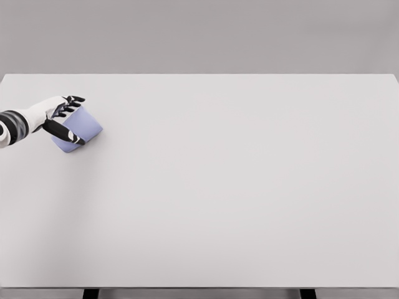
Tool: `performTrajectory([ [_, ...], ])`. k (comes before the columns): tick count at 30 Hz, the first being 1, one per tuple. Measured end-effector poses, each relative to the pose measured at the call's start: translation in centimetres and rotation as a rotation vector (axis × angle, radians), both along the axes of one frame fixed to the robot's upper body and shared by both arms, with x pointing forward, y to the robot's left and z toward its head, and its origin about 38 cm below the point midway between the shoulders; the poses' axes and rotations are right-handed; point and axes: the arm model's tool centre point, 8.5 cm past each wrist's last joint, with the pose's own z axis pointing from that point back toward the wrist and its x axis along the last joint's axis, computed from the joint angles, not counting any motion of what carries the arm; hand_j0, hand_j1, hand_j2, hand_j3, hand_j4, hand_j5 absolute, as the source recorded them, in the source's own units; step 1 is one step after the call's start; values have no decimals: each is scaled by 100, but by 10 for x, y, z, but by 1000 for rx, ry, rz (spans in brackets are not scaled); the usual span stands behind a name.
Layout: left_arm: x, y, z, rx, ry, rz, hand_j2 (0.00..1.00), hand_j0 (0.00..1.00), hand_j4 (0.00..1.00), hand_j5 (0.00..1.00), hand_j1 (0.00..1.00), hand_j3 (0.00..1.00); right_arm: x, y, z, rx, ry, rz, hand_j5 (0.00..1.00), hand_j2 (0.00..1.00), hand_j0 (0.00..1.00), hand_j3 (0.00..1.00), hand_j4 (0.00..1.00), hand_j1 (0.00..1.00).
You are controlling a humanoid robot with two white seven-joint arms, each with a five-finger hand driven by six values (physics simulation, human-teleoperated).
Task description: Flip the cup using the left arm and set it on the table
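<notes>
While the left hand (62, 115) reaches around the cup (80, 129) at about nine o'clock on the bench (237, 187), near its left edge, the step in hand looks like the approach to the grasp, before the flip. Cup: pale lavender-blue, smooth and matte, tapered round body, tilted on a slant; whether mouth or base faces up cannot be told. Hand: white shell with dark fingers (73, 100), these curled over the cup's upper side, the dark thumb laid across its near side, so the cup is between them but not yet pinched. Bench: broad, flat, light grey, plain finish, dark legs showing at six o'clock. Right arm: out of view. Next move, by judgement: move the hand further over the cup and close the grip, before turning it upright.
</notes>
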Motion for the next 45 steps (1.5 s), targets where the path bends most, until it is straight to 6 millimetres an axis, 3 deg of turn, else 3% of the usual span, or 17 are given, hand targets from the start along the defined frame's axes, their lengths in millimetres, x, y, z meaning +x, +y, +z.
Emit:
performTrajectory([
  [26,6,-5,-6,-19,12,8,100,100,100,100,100,100,0,0,0,0,0,0,100,100,100,100,100,100],
  [31,7,-3,-9,-22,22,16,85,85,85,85,85,85,0,0,0,0,0,0,100,100,100,100,100,100],
  [39,7,-3,-12,-29,29,20,80,80,80,80,80,80,0,0,0,0,0,0,100,100,100,100,100,100],
  [45,7,-4,-12,-33,27,22,60,60,60,60,60,60,0,0,0,0,0,0,100,100,100,100,100,100],
])
